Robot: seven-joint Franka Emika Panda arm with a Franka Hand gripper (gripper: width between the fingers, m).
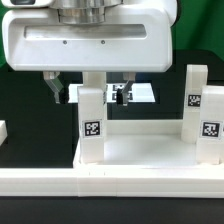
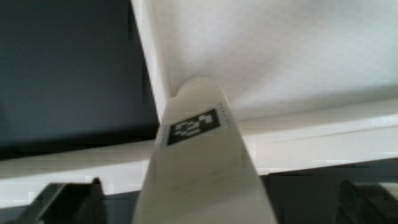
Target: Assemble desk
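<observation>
The desk top (image 1: 140,150) lies flat on the dark table, a large white tray. Two white square legs (image 1: 195,100) (image 1: 212,118) with tags stand upright on its right side in the exterior view. A third tagged leg (image 1: 92,120) stands upright at its left corner. My gripper (image 1: 88,90) is over that leg, with one dark finger (image 1: 52,88) on each side, open and apart from it. In the wrist view the leg (image 2: 205,150) rises between the fingertips (image 2: 71,200), with gaps on both sides of my gripper (image 2: 217,198). The desk top (image 2: 285,50) shows behind it.
A long white border rail (image 1: 100,182) runs along the front of the table. A flat white piece with a tag (image 1: 140,94) lies behind the desk top. Another white part (image 1: 3,130) shows at the exterior view's left edge.
</observation>
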